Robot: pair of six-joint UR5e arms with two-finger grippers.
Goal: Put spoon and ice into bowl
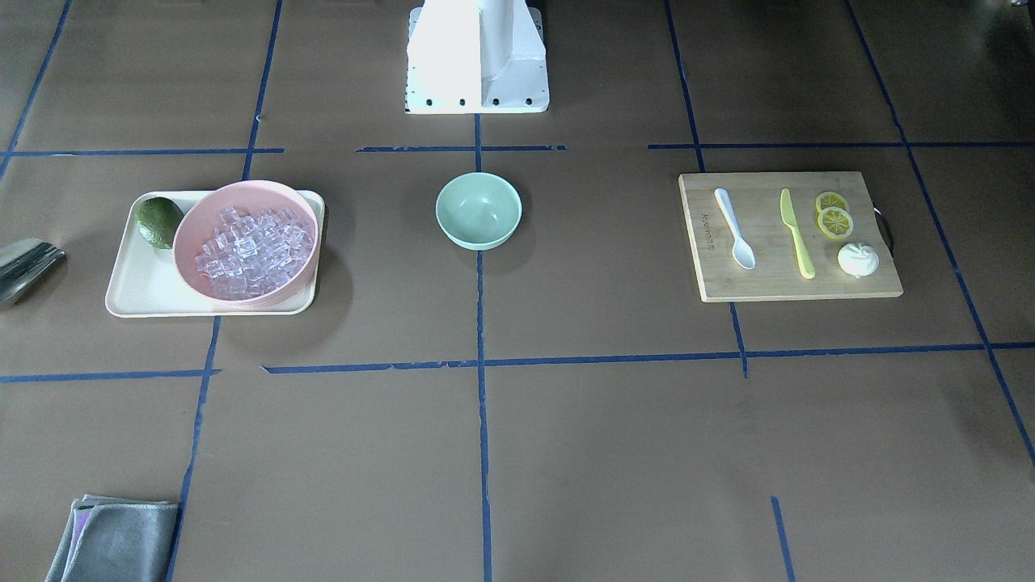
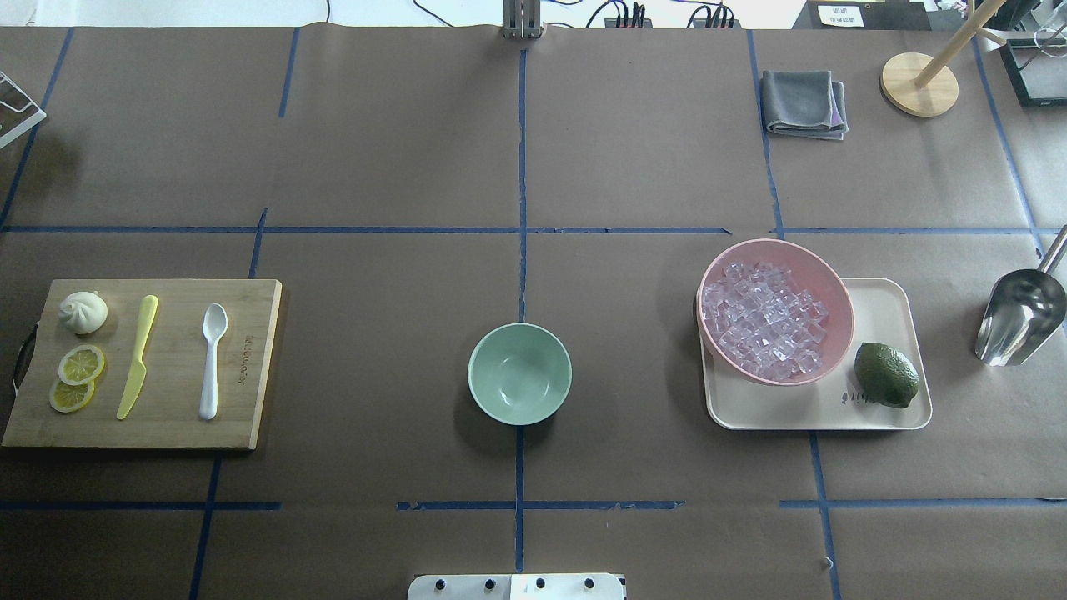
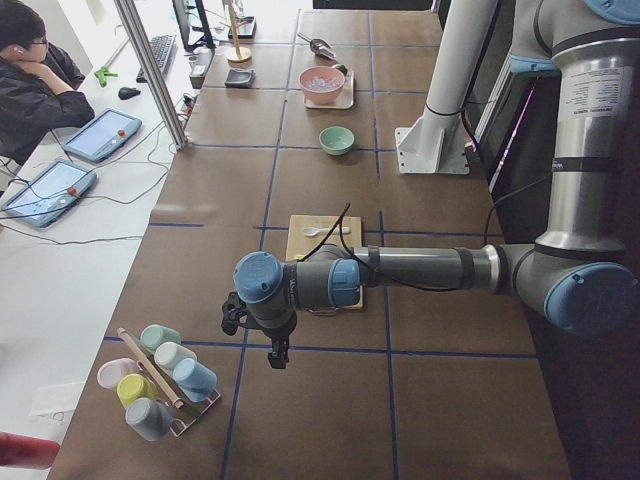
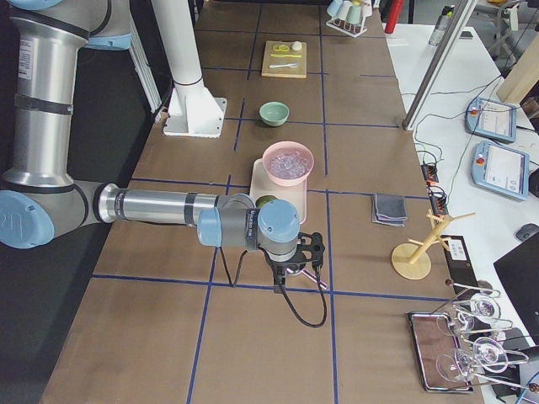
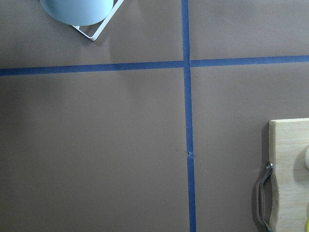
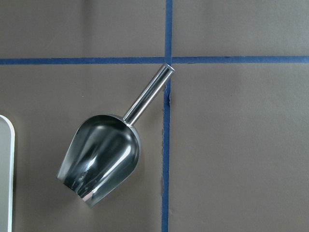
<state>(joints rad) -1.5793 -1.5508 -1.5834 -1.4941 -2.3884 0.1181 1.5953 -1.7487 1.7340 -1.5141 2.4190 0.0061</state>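
Grey cloth point(image 1: 113, 540); bowl point(image 1: 479, 210) mid-table (spoon point(image 1: 734, 228) on board point(image 1: 768, 287)).

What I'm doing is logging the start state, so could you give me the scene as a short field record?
bowl: mint green, empty, table centre
spoon: on cutting board, beside yellow-green knife
ice: heaped in pink bowl on tray
metal scoop: on table beyond tray
left gripper: beyond cutting board's end, open and empty
right gripper: over metal scoop, open and empty
progress: neither spoon nor ice in bowl yet
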